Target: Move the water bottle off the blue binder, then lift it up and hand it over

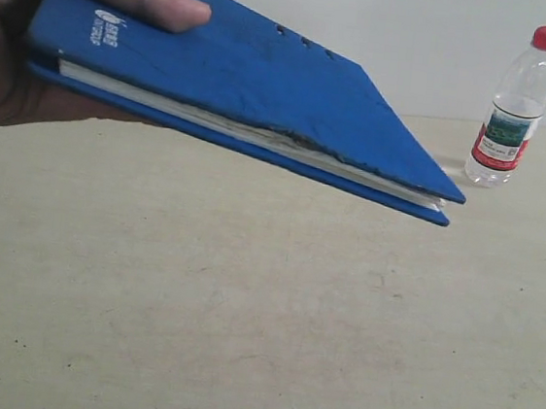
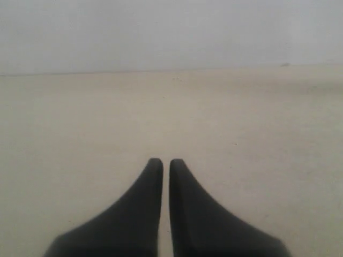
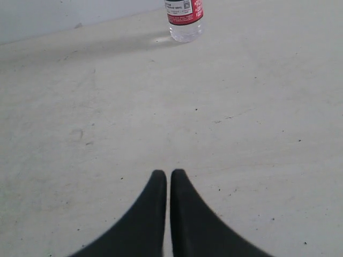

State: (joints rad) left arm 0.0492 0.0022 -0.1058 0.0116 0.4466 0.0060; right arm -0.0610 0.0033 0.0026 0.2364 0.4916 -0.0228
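A person's hand (image 1: 39,14) holds the blue binder (image 1: 256,86) in the air close to the exterior camera, tilted, its white pages showing along the edge. The water bottle (image 1: 514,108), clear with a red cap, stands upright on the table at the back right, apart from the binder. In the right wrist view only the lower part of the water bottle (image 3: 185,19) shows, far ahead of my right gripper (image 3: 168,174), which is shut on nothing. My left gripper (image 2: 165,162) is shut too, with only bare table ahead of it. Neither gripper shows in the exterior view.
The beige table (image 1: 261,320) runs back to a pale wall (image 1: 418,34). The raised binder hides much of the back left of the table in the exterior view.
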